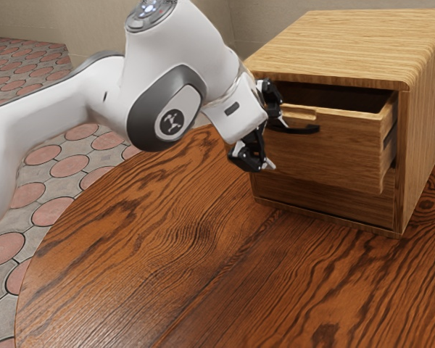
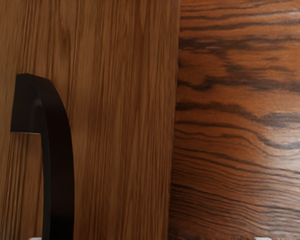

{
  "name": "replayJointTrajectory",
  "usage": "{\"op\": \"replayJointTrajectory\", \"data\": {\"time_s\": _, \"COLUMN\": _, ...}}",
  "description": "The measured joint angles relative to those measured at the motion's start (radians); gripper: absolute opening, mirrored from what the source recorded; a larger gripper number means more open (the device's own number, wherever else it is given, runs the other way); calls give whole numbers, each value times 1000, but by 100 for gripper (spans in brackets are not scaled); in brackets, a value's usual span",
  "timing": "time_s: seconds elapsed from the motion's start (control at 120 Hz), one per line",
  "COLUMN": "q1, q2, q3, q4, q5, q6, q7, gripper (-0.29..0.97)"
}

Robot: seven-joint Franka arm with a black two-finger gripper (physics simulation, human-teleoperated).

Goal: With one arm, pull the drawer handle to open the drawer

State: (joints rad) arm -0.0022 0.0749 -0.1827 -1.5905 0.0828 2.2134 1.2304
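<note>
At drawer [image 1: 333, 148] front, claw [image 1: 270, 130] open by blk handle [image 1: 302, 130]; drawer partly out of cabinet [image 1: 348, 43].

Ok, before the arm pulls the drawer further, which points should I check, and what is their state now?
1. Gripper at the handle: ok, right at its end.
2. Firm hold on the handle: cannot tell.
3. Drawer free to slide: ok, it is partly out, with a dark gap behind its front.
4. Cabinet upright on the table: ok.
5. Drawer fully open: not ok, only partly out.
</note>
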Motion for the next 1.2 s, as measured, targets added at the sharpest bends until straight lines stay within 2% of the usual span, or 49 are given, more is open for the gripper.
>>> {"op": "replayJointTrajectory", "data": {"time_s": 0.075, "q1": -1, "q2": -19, "q3": 0, "q4": -27, "q5": -2, "q6": 0, "q7": -2, "gripper": 53}}
{"op": "replayJointTrajectory", "data": {"time_s": 0.167, "q1": -3, "q2": -58, "q3": 0, "q4": -67, "q5": -3, "q6": 0, "q7": -5, "gripper": 49}}
{"op": "replayJointTrajectory", "data": {"time_s": 0.333, "q1": -5, "q2": -104, "q3": -3, "q4": -121, "q5": -6, "q6": 0, "q7": -10, "gripper": 53}}
{"op": "replayJointTrajectory", "data": {"time_s": 0.558, "q1": -12, "q2": -157, "q3": 0, "q4": -175, "q5": -6, "q6": 0, "q7": -17, "gripper": 49}}
{"op": "replayJointTrajectory", "data": {"time_s": 0.683, "q1": -15, "q2": -198, "q3": 0, "q4": -215, "q5": -6, "q6": 0, "q7": -22, "gripper": 42}}
{"op": "replayJointTrajectory", "data": {"time_s": 0.767, "q1": -19, "q2": -234, "q3": -1, "q4": -254, "q5": -5, "q6": 0, "q7": -27, "gripper": 44}}
{"op": "replayJointTrajectory", "data": {"time_s": 0.883, "q1": -19, "q2": -280, "q3": -6, "q4": -295, "q5": -6, "q6": -1, "q7": -34, "gripper": 36}}
{"op": "replayJointTrajectory", "data": {"time_s": 0.967, "q1": -23, "q2": -324, "q3": -7, "q4": -331, "q5": -5, "q6": -1, "q7": -40, "gripper": 21}}
{"op": "replayJointTrajectory", "data": {"time_s": 1.025, "q1": -25, "q2": -350, "q3": -7, "q4": -354, "q5": -6, "q6": -1, "q7": -43, "gripper": 18}}
{"op": "replayJointTrajectory", "data": {"time_s": 1.083, "q1": -29, "q2": -372, "q3": -7, "q4": -375, "q5": -6, "q6": -1, "q7": -46, "gripper": 19}}
{"op": "replayJointTrajectory", "data": {"time_s": 1.2, "q1": -34, "q2": -398, "q3": -7, "q4": -401, "q5": -6, "q6": -1, "q7": -54, "gripper": 35}}
